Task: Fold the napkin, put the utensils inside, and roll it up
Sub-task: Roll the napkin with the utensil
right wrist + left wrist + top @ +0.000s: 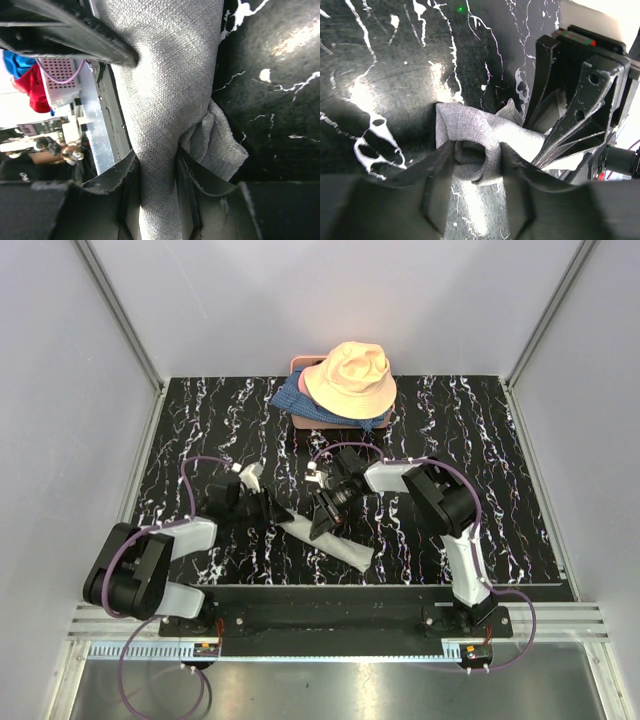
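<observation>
Two arms meet over one roll of cloth on a black, white-veined marble-look table. Seen from above, the napkin, a light-grey roll, lies diagonally at the near centre. The left gripper is at its far-left end and the right gripper is across its middle. Its near-right end points at the front edge. At the back edge a pink box carries blue patterned fabric and a peach bucket hat on top; what lies under them cannot be seen. Bare tabletop stretches to either side of the roll and between it and the box.

From the left wrist, the roll's open end sits between the two dark fingers, woven cloth touching each, the jaws narrowed onto it. A loose corner flares behind, and the right gripper's black frame stands just beside it.

From the right wrist, the fingers pinch the coarse-weave roll tightly, the jaws narrow and the cloth waisted between them. A folded flap spills to the right onto the glossy surface.
</observation>
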Motion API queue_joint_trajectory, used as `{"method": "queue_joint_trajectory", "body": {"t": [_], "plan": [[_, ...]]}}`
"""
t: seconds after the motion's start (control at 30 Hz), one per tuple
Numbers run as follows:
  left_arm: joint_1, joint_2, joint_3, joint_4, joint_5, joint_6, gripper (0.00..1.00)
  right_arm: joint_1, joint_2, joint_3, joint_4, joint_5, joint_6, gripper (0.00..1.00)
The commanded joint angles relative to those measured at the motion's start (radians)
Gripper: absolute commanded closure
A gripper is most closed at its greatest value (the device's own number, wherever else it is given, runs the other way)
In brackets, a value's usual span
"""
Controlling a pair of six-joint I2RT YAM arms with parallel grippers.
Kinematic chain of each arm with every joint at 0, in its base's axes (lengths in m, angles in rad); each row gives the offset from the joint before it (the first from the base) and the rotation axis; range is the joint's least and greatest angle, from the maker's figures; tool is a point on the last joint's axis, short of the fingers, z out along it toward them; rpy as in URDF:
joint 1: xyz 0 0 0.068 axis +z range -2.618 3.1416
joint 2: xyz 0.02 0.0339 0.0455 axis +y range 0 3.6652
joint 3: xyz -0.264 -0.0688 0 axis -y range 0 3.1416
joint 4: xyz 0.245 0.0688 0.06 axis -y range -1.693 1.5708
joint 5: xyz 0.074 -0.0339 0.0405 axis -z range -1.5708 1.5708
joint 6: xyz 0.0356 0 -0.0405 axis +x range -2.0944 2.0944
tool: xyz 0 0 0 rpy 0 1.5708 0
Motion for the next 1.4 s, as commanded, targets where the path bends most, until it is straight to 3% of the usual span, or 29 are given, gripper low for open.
{"method": "queue_joint_trajectory", "body": {"t": [0.0, 0.03, 0.07, 0.2, 0.23, 0.33, 0.53, 0.7, 0.9, 1.1, 1.37], "plan": [[-0.012, 0.038, 0.025, 0.106, 0.026, 0.014, 0.66, -0.016, 0.040, 0.051, -0.056, -0.014, -0.029, 0.62], [-0.013, 0.052, 0.026, 0.112, 0.026, 0.013, 0.69, -0.019, 0.043, 0.057, -0.071, -0.005, -0.036, 0.62], [-0.013, 0.057, 0.028, 0.125, 0.027, 0.010, 0.80, -0.019, 0.044, 0.062, -0.079, 0.004, -0.040, 0.61], [-0.015, 0.080, 0.037, 0.129, 0.038, 0.008, 1.00, -0.031, 0.014, 0.085, -0.105, 0.102, -0.034, 0.39], [-0.015, 0.086, 0.040, 0.128, 0.037, 0.008, 1.00, -0.035, 0.000, 0.088, -0.116, 0.153, -0.033, 0.32], [-0.015, 0.092, 0.057, 0.097, 0.027, 0.005, 1.00, -0.039, -0.100, 0.091, -0.124, 0.286, -0.020, 0.27], [-0.015, 0.131, 0.132, -0.048, 0.001, -0.028, 1.00, 0.001, -0.328, 0.030, -0.098, 0.654, -0.047, 0.23], [-0.015, 0.172, 0.160, -0.081, 0.027, -0.085, 1.00, 0.202, -0.479, -0.128, 0.023, 1.045, -0.151, 0.18], [-0.010, 0.209, 0.192, -0.111, 0.035, -0.093, 1.00, 0.398, -0.534, -0.265, 0.198, 1.309, -0.213, 0.17], [-0.007, 0.224, 0.209, -0.128, 0.038, -0.087, 1.00, 0.515, -0.447, -0.288, 0.250, 1.416, -0.305, 0.21], [-0.006, 0.226, 0.222, -0.150, 0.040, -0.078, 1.00, 0.524, -0.362, -0.277, 0.261, 1.465, -0.342, 0.24]]}}
